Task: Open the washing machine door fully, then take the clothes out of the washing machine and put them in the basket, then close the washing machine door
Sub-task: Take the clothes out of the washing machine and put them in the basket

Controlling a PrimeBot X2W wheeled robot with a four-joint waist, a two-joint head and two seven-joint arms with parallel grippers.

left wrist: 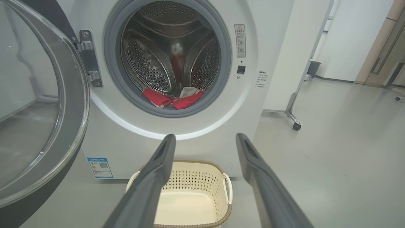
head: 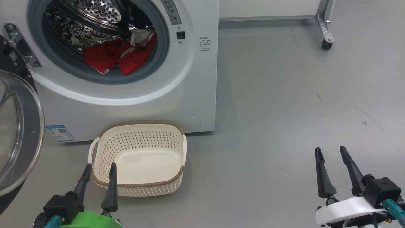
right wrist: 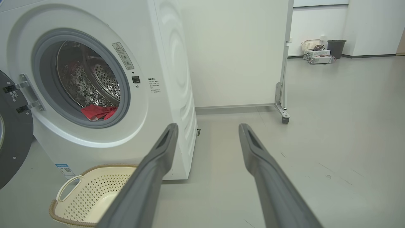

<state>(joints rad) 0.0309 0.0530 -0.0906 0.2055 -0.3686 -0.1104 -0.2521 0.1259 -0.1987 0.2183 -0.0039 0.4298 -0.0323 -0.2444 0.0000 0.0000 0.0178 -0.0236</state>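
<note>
Head view, ten to twelve o'clock: white washing machine point(head: 190, 95), round mouth uncovered. At nine o'clock, cut by the frame's edge: washing machine door point(head: 15, 136), swung wide on its metal hinge point(head: 19, 44), clear glass bowl inside a dark rim. Low on the machine's front at eight o'clock, a small blue sticker point(head: 60, 133).

Inside the perforated steel drum point(head: 88, 19), down at its six o'clock and close behind the grey gasket point(head: 159, 60): the clothes point(head: 107, 57), a crumpled red bundle with a pale patch toward its two o'clock side. Not lifted, not gripped by anything.

On the grey floor point(head: 284, 95), just in front of the machine's base, near six o'clock of the head view: the basket point(head: 139, 123), cream, perforated, brown rim, loop handles at its three and nine o'clock sides, bare bottom showing.

At seven o'clock, left pincer point(head: 101, 165): released, fingers spread, nothing between them, tips overlapping the basket's near left rim in the picture; touching it or above it, cannot tell. In the left wrist view, aimed at the machine's front below the mouth, with the basket between the two fingers.

At five o'clock, right pincer point(head: 330, 148): released too, fingers parted and empty, over bare floor, well apart from basket and machine.

At one o'clock, far behind, a caster point(head: 327, 44) under a metal frame leg.
</note>
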